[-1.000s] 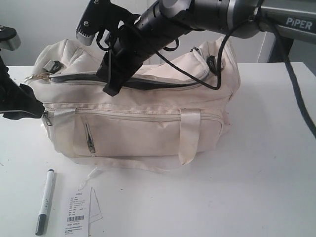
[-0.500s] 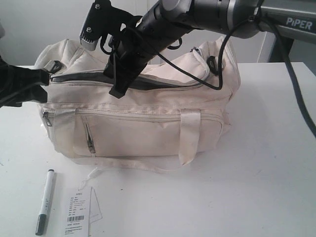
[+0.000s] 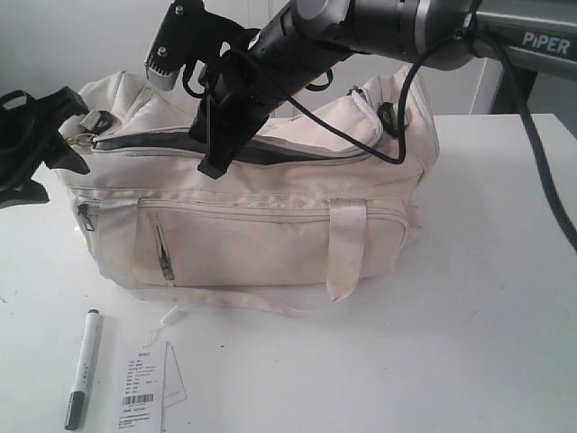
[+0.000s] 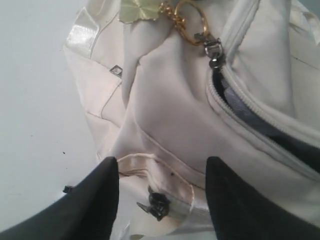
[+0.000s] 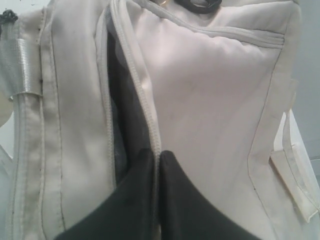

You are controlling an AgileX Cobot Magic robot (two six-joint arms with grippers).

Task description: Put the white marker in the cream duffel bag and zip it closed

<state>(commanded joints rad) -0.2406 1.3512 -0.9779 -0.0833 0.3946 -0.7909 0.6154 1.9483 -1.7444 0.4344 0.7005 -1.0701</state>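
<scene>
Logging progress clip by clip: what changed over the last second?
The right gripper closed on the zipper edge of the cream duffel bag. The left gripper turned beside the bag's end, jaws open. The white marker and paper tag stayed on the table.

This looks like a robotics lab bench. A grey-and-black jointed robot arm (image 3: 397, 27) lettered "PiPER", trailing loose black cables (image 3: 541, 162), reaches over a plain white tabletop (image 3: 469, 343) set against a plain pale wall (image 3: 54, 36). On the tabletop lie a soft cream fabric duffel bag (image 3: 270, 234), a slim white marker pen with a dark cap (image 3: 83, 365) and a white printed barcode paper tag (image 3: 142, 388).
</scene>
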